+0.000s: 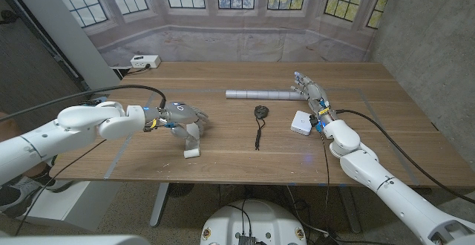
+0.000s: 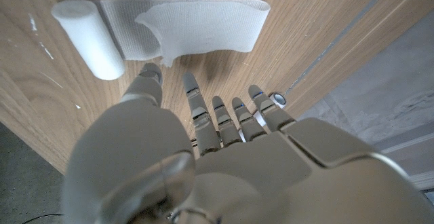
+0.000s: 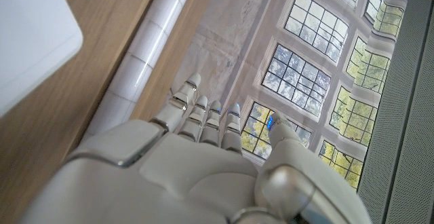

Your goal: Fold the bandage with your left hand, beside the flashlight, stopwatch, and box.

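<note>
Left hand (image 1: 180, 116) hovering empty, fingers spread, over one bandage (image 2: 169, 30).
Wrist cam shows its folded strip; right hand (image 1: 310, 90) open beside one flashlight (image 1: 261, 94), stopwatch (image 1: 260, 111), box (image 1: 301, 122).

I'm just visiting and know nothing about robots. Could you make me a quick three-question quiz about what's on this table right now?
1. True or false: the left hand is gripping the bandage.
2. Which lies nearest the right hand: A stopwatch, B flashlight, C bandage?
3. Fill in: the white box lies beside the robot's ____ arm.

Key: 1 false, its fingers hang just short of the cloth; 2 B; 3 right.
</note>
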